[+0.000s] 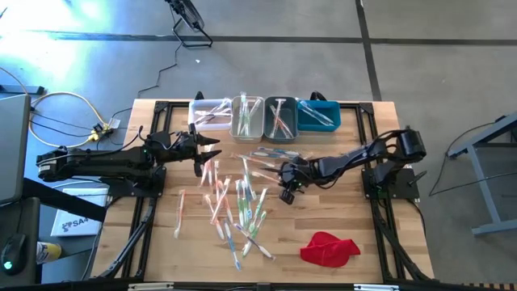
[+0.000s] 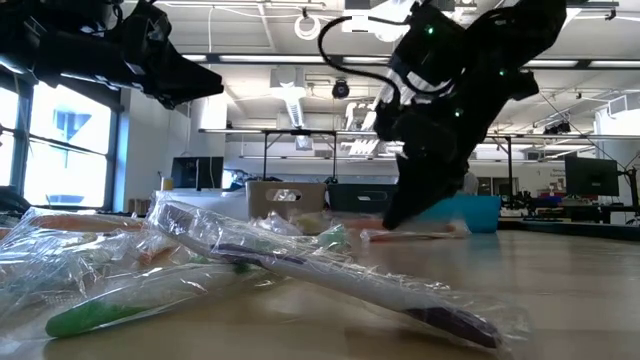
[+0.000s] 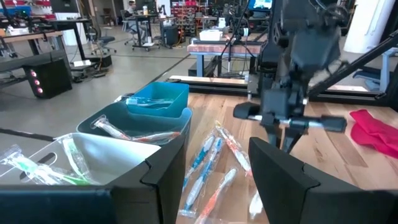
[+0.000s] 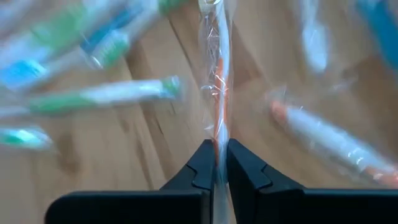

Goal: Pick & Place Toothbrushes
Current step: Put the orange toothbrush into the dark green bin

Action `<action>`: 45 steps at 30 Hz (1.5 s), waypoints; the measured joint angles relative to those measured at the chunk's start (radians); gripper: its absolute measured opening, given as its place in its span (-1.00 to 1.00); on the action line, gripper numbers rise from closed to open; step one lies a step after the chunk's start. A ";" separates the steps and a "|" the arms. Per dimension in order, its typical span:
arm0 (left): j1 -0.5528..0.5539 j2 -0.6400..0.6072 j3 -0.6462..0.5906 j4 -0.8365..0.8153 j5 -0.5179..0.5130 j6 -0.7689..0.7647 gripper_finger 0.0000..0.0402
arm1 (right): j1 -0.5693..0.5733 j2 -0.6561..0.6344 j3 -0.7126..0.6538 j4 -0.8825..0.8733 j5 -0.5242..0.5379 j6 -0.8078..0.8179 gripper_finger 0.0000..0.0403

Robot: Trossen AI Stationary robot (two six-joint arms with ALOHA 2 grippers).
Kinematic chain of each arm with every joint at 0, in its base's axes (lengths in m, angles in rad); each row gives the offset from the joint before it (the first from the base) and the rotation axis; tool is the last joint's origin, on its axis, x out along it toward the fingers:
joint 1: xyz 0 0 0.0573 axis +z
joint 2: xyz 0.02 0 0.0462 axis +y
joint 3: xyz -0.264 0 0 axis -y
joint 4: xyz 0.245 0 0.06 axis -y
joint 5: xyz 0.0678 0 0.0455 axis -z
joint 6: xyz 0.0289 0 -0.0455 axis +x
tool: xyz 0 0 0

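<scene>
My right pincer (image 4: 216, 163) is clamped on an orange-handled toothbrush (image 4: 218, 93) in its clear wrapper, low over the worktop (image 1: 355, 202) at the edge of the scattered toothbrushes (image 1: 234, 206). My left pincer (image 1: 208, 144) hangs with its fingers spread, empty, near the white bin (image 1: 208, 113) at the worktop's far side.

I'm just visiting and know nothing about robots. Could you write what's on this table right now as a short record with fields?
Table: wooden top
Loose items: wrapped toothbrushes scattered mid-table
Bins: four in a row at the far edge, white bin to blue bin, each holding toothbrushes
Right gripper: shut on an orange toothbrush in its wrapper
Left gripper: open, near the white bin, holding nothing
Other: red cloth on the near right
</scene>
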 joint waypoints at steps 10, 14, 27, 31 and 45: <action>0.000 0.000 0.000 0.000 0.000 0.000 -0.15 | -0.003 -0.179 0.001 -0.008 0.034 -0.028 -0.92; 0.000 0.000 0.000 -0.001 0.000 0.000 -0.15 | -0.003 -0.271 0.001 -0.025 0.113 -0.062 -0.92; 0.000 0.000 0.000 -0.002 0.000 0.000 -0.15 | -0.136 -0.489 0.001 -0.025 0.268 -0.247 -0.92; 0.000 0.000 0.000 -0.002 0.000 0.000 -0.15 | -0.220 -0.487 0.002 0.027 0.241 -0.286 -0.92; 0.000 0.000 0.000 -0.003 0.000 0.000 -0.15 | -0.443 -0.352 0.002 0.170 0.149 -0.279 -0.92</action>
